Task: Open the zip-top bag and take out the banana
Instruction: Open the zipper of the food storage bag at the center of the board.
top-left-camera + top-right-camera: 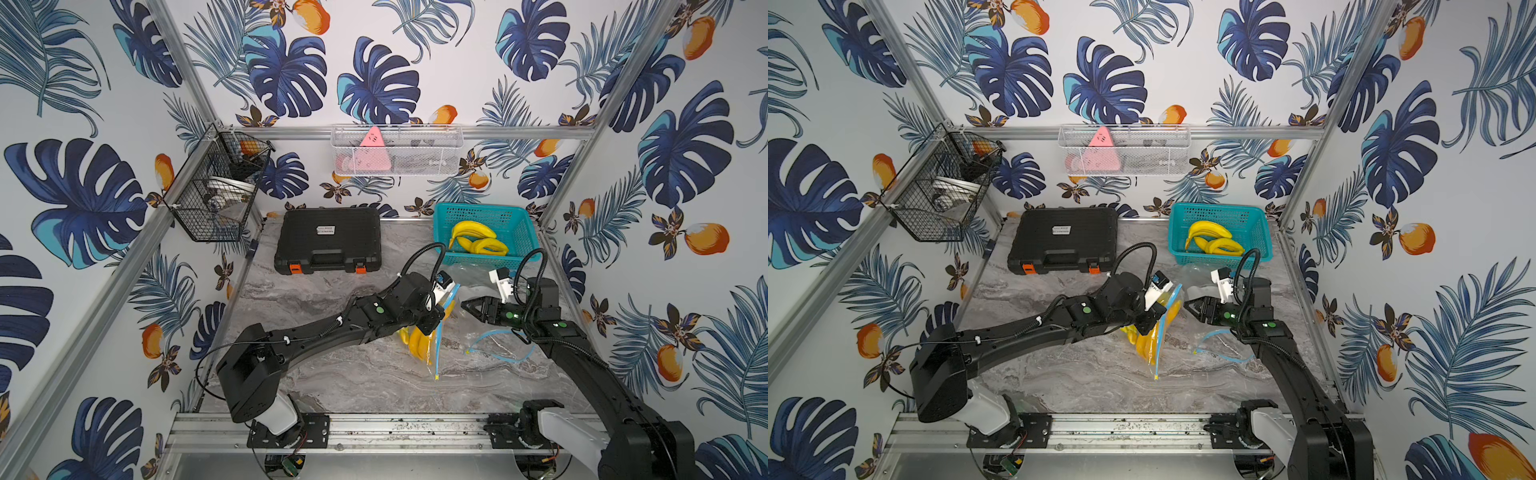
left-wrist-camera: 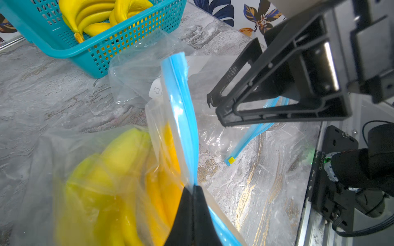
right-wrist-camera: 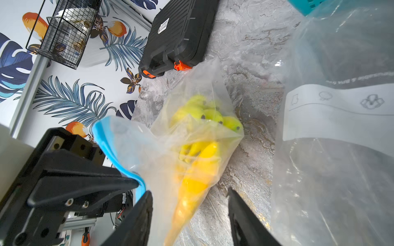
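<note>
Your clear zip-top bag (image 2: 158, 127) stands tilted on the table (image 2: 53, 89), its blue zip strip (image 2: 181, 110) uppermost and pinched in the left end effector (image 2: 193, 187). You see the yellow banana bunch (image 2: 125, 149) inside, blurred through the plastic.

Top views: high over the grey marbled desk's (image 1: 332, 374) front edge, facing down and back.
Left wrist: close behind left pincer (image 2: 193, 188), facing back right corner.
Right wrist: close behind right pincer (image 3: 189, 191), facing back left corner.
Wrist overlap: clear plastic zip-top bag (image 2: 96, 170) (image 3: 191, 95).
</note>
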Tool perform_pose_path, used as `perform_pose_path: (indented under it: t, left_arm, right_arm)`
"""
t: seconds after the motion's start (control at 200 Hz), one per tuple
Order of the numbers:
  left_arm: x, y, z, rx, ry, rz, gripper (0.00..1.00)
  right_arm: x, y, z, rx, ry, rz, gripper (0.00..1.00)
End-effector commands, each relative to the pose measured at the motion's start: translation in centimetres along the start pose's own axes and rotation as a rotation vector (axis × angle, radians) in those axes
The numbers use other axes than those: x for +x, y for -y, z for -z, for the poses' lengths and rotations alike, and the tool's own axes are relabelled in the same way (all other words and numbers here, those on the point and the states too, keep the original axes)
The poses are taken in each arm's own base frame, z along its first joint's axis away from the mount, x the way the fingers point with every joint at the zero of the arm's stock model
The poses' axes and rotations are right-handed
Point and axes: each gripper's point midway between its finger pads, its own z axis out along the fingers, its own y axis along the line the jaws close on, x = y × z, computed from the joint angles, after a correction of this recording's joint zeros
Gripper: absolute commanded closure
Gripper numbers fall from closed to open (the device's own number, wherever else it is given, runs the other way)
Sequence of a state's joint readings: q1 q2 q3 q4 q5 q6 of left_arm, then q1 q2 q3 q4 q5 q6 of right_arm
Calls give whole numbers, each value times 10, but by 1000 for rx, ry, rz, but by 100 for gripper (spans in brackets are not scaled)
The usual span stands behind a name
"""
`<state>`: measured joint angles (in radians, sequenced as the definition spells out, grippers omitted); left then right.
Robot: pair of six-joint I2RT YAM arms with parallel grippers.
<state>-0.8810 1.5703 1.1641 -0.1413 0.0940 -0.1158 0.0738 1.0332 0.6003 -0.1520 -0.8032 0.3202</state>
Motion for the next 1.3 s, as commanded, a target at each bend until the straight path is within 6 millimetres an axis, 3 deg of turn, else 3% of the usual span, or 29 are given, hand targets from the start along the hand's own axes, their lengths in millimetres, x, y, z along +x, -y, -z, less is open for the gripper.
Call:
perform_pose_path:
  t: [0.0, 0.18, 0.35, 0.485, 0.681, 1.026, 1.296]
  left_arm:
    - [-14, 2, 2, 41, 55, 37, 100]
    - [-18, 4, 4, 83, 73, 66, 100]
    - [-18, 6, 4, 117, 76, 89, 100]
    - [-20, 4, 4, 128, 89, 109, 100]
    - [-23, -9, 8, 136, 116, 157, 100]
    - [-30, -15, 12, 181, 155, 224, 100]
    - [-35, -21, 12, 206, 186, 273, 100]
  right_arm:
    - [-3, -12, -4, -96, 15, -22, 46]
    - [4, -16, -20, -149, -14, -15, 44]
    - [-5, -27, -28, -151, 33, 89, 37]
    - [6, -38, -40, -218, -24, 92, 36]
    - [25, -38, -42, -278, -37, 46, 37]
    - [25, -47, -48, -320, -40, 46, 40]
    - [27, -52, -55, -346, -50, 29, 49]
